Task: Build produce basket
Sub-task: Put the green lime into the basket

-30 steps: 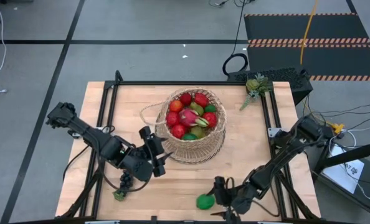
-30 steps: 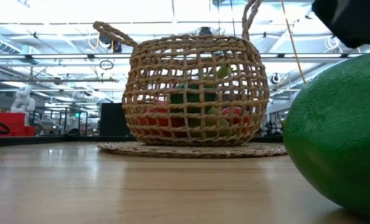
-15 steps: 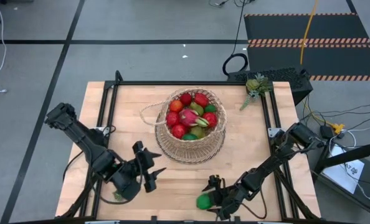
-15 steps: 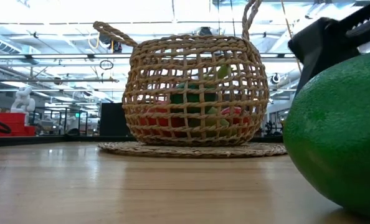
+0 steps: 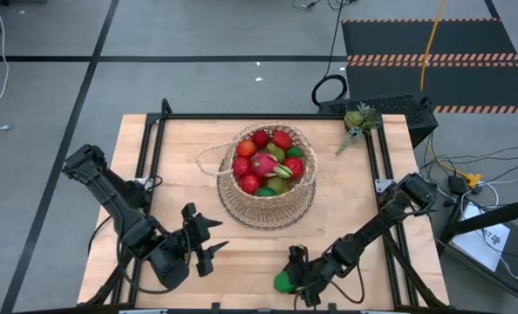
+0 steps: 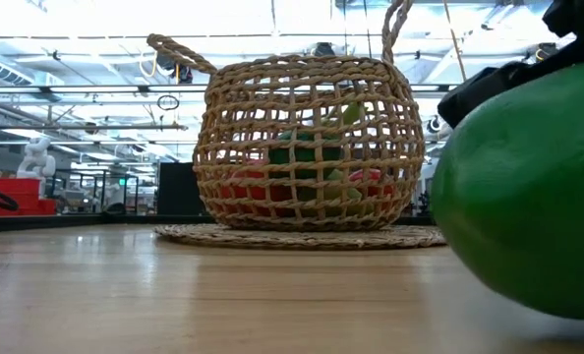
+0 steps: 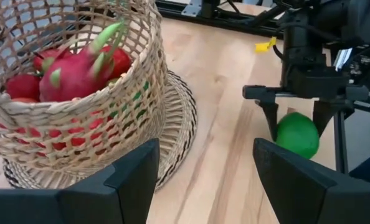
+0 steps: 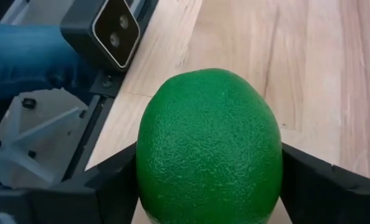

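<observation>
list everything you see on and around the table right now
basket: one, tan wicker, table centre
red fruits: several, in the basket
dragon fruit: one, pink, on top of the basket's pile
green fruits: a few, in the basket
lime: one, green, front table edge, between the right gripper's fingers
plant sprig: one, green, far right corner
left gripper: open, empty, front left of the basket
right gripper: around the lime

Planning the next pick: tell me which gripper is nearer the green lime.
Right. The right gripper has its fingers on either side of the lime; the left gripper sits farther off, nearer the basket.
</observation>
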{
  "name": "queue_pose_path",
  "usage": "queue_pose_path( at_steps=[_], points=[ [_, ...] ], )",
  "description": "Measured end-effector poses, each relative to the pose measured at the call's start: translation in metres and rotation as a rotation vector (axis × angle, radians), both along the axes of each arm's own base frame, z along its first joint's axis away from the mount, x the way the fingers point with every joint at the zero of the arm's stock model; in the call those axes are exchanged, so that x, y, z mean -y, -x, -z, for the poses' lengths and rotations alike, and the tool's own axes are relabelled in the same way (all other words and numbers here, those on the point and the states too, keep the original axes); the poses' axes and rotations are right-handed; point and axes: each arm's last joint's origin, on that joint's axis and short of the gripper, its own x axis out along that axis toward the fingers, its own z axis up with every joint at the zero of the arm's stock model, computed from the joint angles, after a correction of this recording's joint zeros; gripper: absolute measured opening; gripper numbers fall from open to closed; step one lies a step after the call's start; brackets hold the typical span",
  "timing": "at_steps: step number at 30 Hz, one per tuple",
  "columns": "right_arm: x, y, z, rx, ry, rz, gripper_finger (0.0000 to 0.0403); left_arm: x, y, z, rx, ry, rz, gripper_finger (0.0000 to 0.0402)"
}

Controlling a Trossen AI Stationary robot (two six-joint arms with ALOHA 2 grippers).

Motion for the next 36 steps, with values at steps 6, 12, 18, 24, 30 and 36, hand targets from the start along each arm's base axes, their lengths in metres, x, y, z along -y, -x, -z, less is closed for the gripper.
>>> queue_pose_path(
  at_steps=[6, 12, 18, 24, 30, 36],
  points=[
    [-0.002, -0.002, -0.008, 0.033, -0.048, -0.014, 0.0308, -0.006, -0.005, 0.0, -0.015, -0.05, 0.007, 0.0259],
    [0.006, -0.001, -0.045, 0.145, -0.071, 0.031, 0.0315, -0.011, -0.009, 0.0, -0.035, -0.101, 0.018, 0.0258],
    [0.019, 0.009, -0.095, 0.312, -0.049, 0.079, 0.0308, -0.014, -0.011, 0.0, -0.041, -0.112, 0.017, 0.0258],
    [0.033, 0.027, -0.135, 0.408, -0.124, 0.095, 0.0308, -0.013, -0.01, 0.0, -0.041, -0.096, 0.015, 0.0257],
    [0.046, 0.05, -0.145, 0.464, -0.132, 0.132, 0.0307, -0.013, -0.01, 0.0, -0.041, -0.094, 0.014, 0.0258],
    [0.058, 0.065, -0.138, 0.525, -0.093, 0.186, 0.0307, -0.014, -0.011, 0.0, -0.041, -0.093, 0.01, 0.0257]
  ],
)
